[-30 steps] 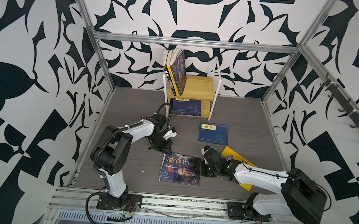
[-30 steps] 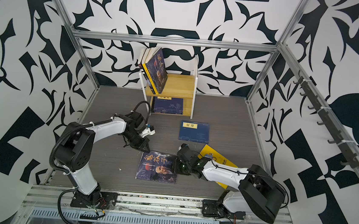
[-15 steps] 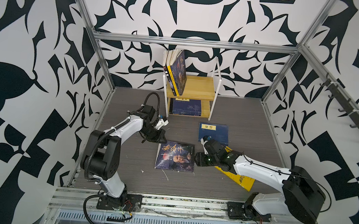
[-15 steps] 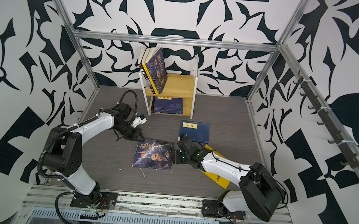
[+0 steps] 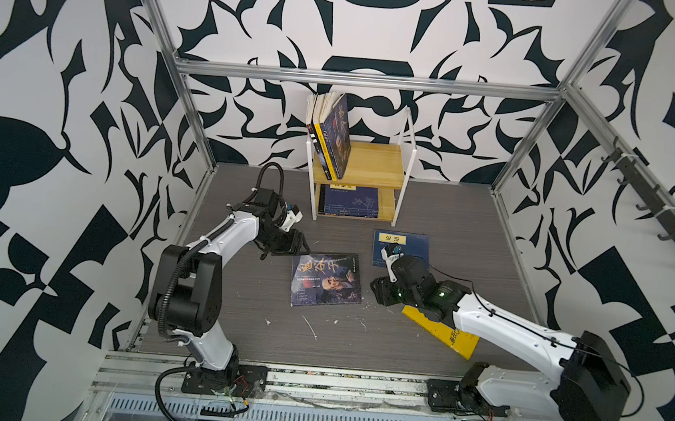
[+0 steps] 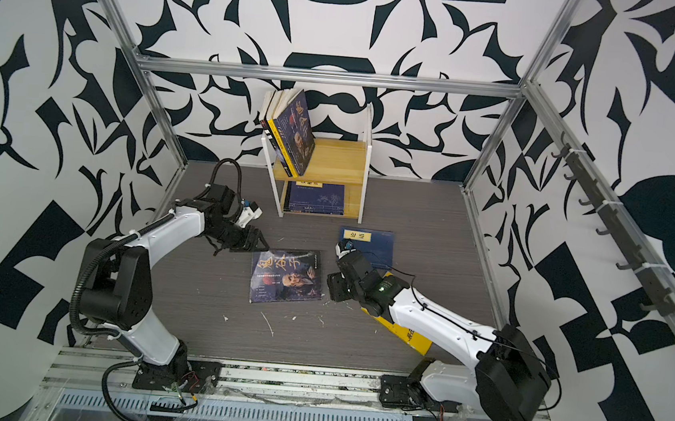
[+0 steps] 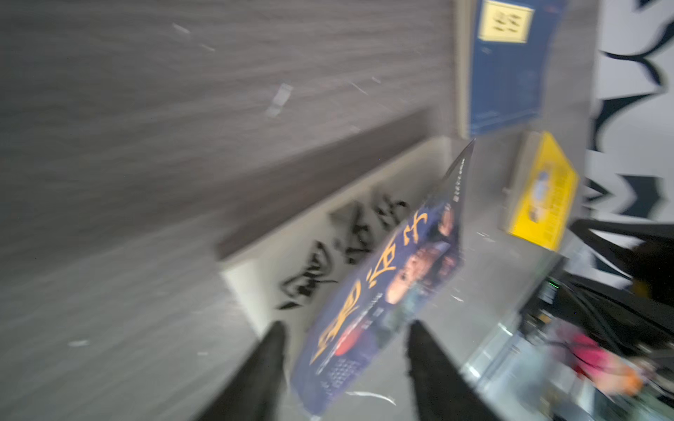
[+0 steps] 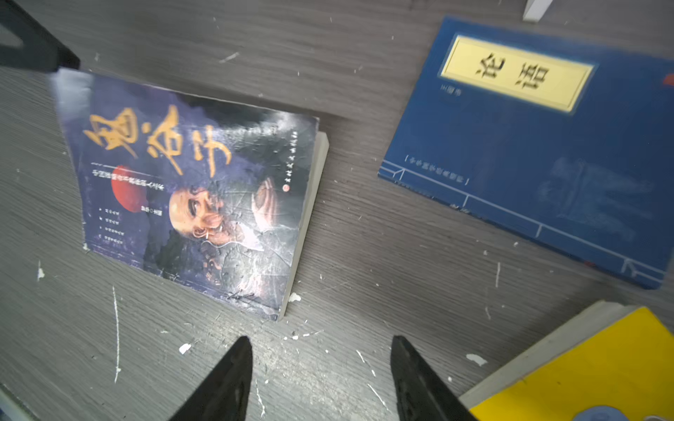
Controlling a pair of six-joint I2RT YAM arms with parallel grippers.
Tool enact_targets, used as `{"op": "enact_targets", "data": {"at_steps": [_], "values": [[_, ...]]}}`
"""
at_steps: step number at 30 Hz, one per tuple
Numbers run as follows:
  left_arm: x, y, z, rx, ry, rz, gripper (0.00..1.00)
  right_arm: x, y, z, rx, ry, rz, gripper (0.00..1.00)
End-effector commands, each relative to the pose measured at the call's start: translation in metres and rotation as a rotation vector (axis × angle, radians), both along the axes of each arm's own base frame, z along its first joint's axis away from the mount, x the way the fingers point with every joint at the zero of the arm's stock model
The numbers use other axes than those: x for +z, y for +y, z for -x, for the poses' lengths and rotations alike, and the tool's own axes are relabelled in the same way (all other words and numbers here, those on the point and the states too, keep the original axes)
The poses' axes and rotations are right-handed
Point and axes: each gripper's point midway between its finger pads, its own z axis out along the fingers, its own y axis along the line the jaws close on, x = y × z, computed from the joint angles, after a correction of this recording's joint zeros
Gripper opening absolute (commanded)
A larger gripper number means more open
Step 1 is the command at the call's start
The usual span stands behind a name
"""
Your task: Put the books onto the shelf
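Though lying flat at the middle of the surface [image 5: 234, 319], pictured with front cover lifted at its far left corner: portrait book [image 5: 326, 279]; raised cover standing between the wide-spread fingers of the left hand [image 7: 346, 324], contact impossible to judge through the blur; right hand [image 5: 378, 292] likewise spread wide, gripping nothing, just off the book's right edge; broad bare surface in front and to the left. Counted on the surface, three books: portrait book, navy book [image 5: 401, 250] behind the right hand, yellow book [image 5: 438, 330] largely hidden under the right arm. On the shelf [image 5: 377, 169] at back centre: leaning books [image 5: 334, 136] on the upper board, number unclear, right half of that board bare; one navy volume [image 5: 349, 204] flat on the lower board.
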Motion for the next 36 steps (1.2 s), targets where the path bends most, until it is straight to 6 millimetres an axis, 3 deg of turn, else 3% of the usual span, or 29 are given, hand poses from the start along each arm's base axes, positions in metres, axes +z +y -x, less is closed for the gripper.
{"op": "enact_targets", "data": {"at_steps": [1, 2, 4, 10, 21, 26, 33, 36], "values": [[-0.008, 0.035, -0.006, 0.107, -0.036, -0.118, 0.83, -0.005, 0.02, 0.002, -0.003, 0.015, -0.064, 0.63], [-0.007, 0.035, -0.003, 0.144, -0.017, -0.077, 0.84, -0.01, 0.023, 0.002, -0.006, 0.022, -0.067, 0.63], [-0.007, 0.03, 0.006, 0.195, 0.019, 0.015, 0.99, -0.021, 0.025, 0.003, -0.017, 0.052, -0.063, 0.63], [-0.02, 0.023, 0.028, 0.24, 0.049, 0.116, 0.99, -0.041, 0.034, 0.003, -0.019, 0.136, -0.028, 0.63], [-0.047, 0.004, 0.023, 0.322, 0.221, 0.253, 0.99, -0.054, 0.06, -0.002, 0.033, 0.171, -0.07, 0.62], [-0.051, -0.006, 0.021, 0.294, 0.251, 0.246, 0.86, -0.061, 0.072, 0.0, 0.05, 0.187, -0.09, 0.6], [-0.033, -0.014, 0.023, 0.26, 0.242, 0.27, 0.6, -0.064, 0.084, -0.003, 0.076, 0.202, -0.09, 0.6], [-0.023, -0.017, 0.025, 0.247, 0.227, 0.281, 0.45, -0.061, 0.091, -0.006, 0.088, 0.203, -0.097, 0.6]]}}
